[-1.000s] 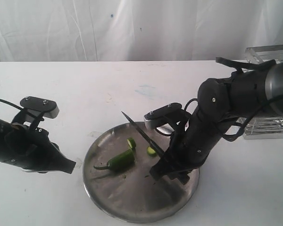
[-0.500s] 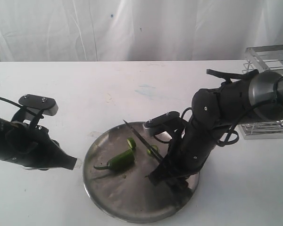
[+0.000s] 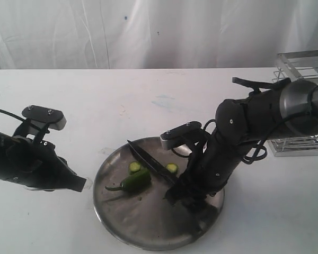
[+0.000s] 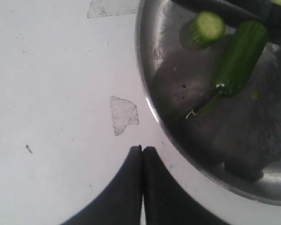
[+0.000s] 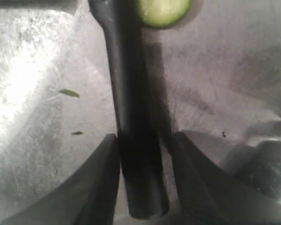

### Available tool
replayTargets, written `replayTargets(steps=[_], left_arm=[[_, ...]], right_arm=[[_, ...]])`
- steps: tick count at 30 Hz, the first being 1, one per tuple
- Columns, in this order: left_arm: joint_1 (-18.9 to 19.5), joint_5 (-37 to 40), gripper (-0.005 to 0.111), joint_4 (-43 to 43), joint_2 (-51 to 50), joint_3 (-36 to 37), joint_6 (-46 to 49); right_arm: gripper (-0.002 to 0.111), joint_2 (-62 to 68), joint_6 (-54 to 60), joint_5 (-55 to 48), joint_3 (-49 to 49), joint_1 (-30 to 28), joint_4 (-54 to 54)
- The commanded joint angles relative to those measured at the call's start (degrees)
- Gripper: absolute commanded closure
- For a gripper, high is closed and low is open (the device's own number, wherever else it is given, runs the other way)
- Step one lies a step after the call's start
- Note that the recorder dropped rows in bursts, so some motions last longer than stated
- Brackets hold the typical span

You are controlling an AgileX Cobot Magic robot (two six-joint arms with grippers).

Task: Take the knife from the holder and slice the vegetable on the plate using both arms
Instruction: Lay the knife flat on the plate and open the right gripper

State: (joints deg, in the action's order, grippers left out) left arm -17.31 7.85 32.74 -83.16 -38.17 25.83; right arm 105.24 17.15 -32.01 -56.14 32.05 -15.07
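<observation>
Exterior view: knife (image 3: 148,161) dropped flat onto plate (image 3: 103,211) beside vegetable (image 3: 135,181); right gripper (image 5: 145,137) fingers parted around handle, left gripper (image 4: 142,150) fingers together. Slicing seemingly finished.

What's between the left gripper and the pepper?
Left wrist view: from the left gripper to the pepper, only bare white table, then the plate rim and empty steel.

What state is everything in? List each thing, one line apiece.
Plate: flat on the table.
Knife: lying on the plate, handle inside the right claw.
Pepper: one end cut off, stem on.
Slices: two, loose on the plate.
Left claw: shut, empty, beside the plate.
Right claw: open, astride the knife handle.
Rack: upright, partly hidden by the right arm.
</observation>
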Motion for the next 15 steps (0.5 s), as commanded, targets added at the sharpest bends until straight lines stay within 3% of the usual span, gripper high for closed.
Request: replayTargets(steps=[1,3,6,9,15], left_arm=[[0.0,2.2,0.085,0.6,0.4,0.4,1.6],[0.0,2.8,0.068,0.6,0.2,0.4,1.6],[0.0,3.8,0.055,2.1,-2.6,0.4,0.8],[0.0,1.9,0.054,11.5,-8.3,-0.4,0.9],[0.0,6.3,0.054,15.9,-14.0,-6.5,0.9]], right_arm=[[0.072,-3.9,0.6,-3.2,-2.1,-0.2,-0.1],[0.072,-7.8,0.6,-6.0,-3.7,-0.2,0.3],[0.075,-12.9,-3.9,-4.8,-4.1,-0.2,4.1],[0.105,-15.7,-14.4,-3.6,-4.0,-0.2,15.5],[0.108,-15.9,-15.2,-6.5,-3.6,-0.2,18.5]])
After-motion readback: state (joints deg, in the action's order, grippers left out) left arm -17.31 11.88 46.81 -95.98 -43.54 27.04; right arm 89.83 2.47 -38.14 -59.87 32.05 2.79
